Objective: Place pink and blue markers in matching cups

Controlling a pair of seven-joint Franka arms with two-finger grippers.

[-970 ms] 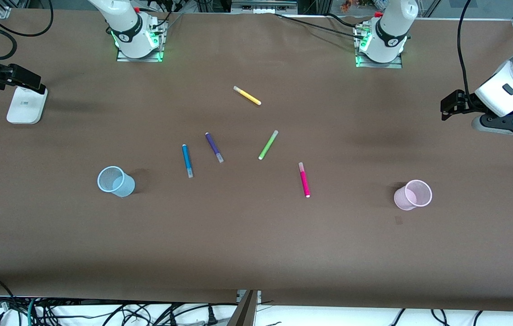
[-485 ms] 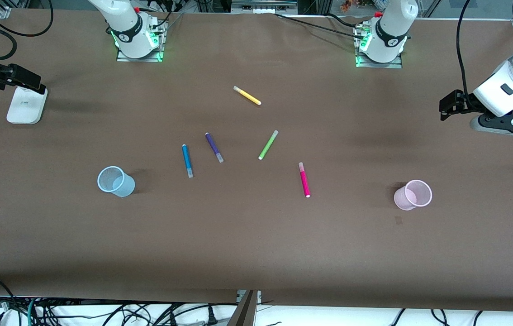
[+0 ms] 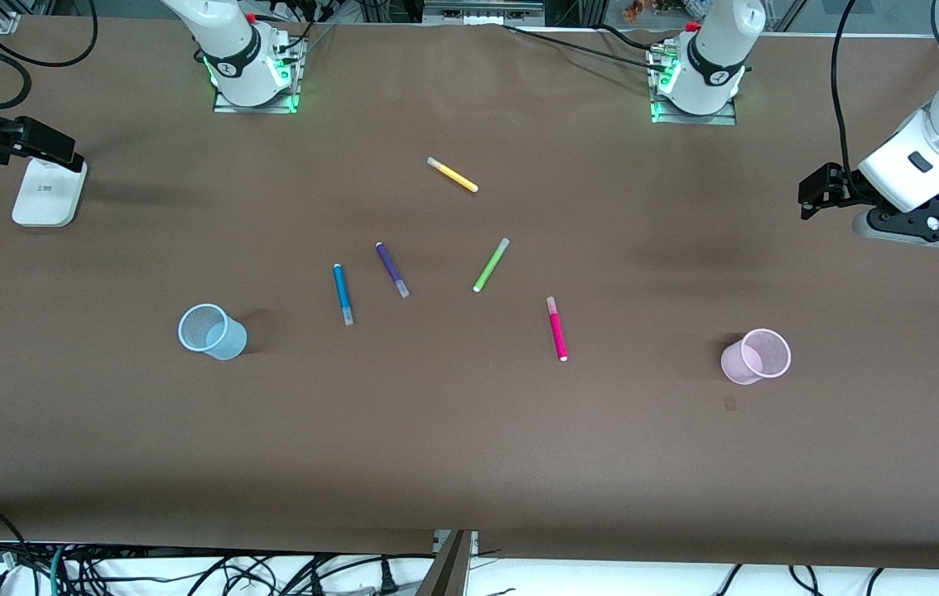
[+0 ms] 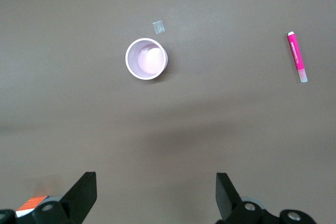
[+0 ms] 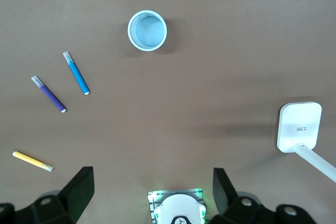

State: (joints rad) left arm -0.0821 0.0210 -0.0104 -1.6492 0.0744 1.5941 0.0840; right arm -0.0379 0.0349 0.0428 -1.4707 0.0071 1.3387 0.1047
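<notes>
Surface (image 3: 469,447): matte brown sheet, plain and smooth.
Pink marker (image 3: 556,328): slim hot-pink cylinder, paler cap, lying flat mid-surface; print on the barrel unreadable.
Blue marker (image 3: 342,294): slim bright-blue cylinder, greyish cap, lying flat beside the purple pen (image 3: 392,269).
Pink cup (image 3: 757,356): translucent plastic, rolled rim, upright toward the left arm's end.
Blue cup (image 3: 212,331): translucent plastic, finely ribbed inside, upright toward the right arm's end.
Left gripper (image 4: 152,195): jaws wide apart, holding nothing, up over the surface near the pink cup.
Right gripper (image 5: 152,192): jaws wide apart, holding nothing, high above its own base end.
</notes>
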